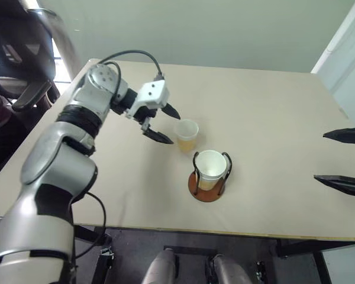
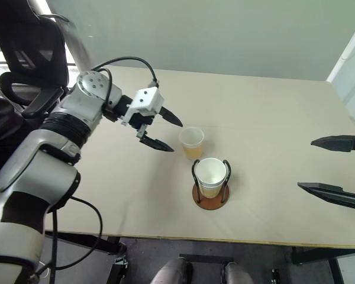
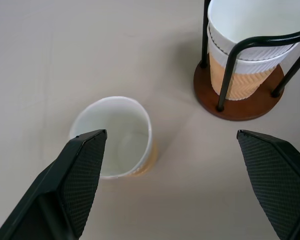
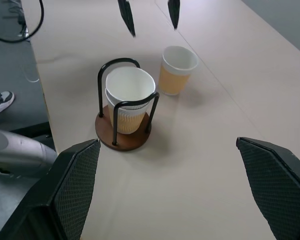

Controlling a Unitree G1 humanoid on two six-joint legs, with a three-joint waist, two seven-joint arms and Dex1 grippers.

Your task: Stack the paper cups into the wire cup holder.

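A tan tabletop (image 1: 272, 106) carries the holder (image 1: 208, 186) — a round reddish-brown disc with two black wire loops — near the middle of the near edge, set back a little from it. Two cups nest inside the loops: the upper cup (image 1: 212, 166) sits in the lower one, whose white rim and ribbed tan wall show just beneath it in the left wrist view. Both stand upright within the wires.

A third cup (image 1: 187, 135) stands upright on the bare tabletop just beside the holder, on its far-left side, apart from the base and touching nothing else.

The left gripper (image 1: 160, 123) hangs over the tabletop just left of that loose cup, its two black fingers spread wide and holding nothing — one fingertip lies close to the cup's rim without touching it.

The right gripper (image 1: 343, 160) reaches in over the right edge of the tabletop, well apart from the holder. Its fingers are also spread wide and empty, pointing toward the holder and cups.
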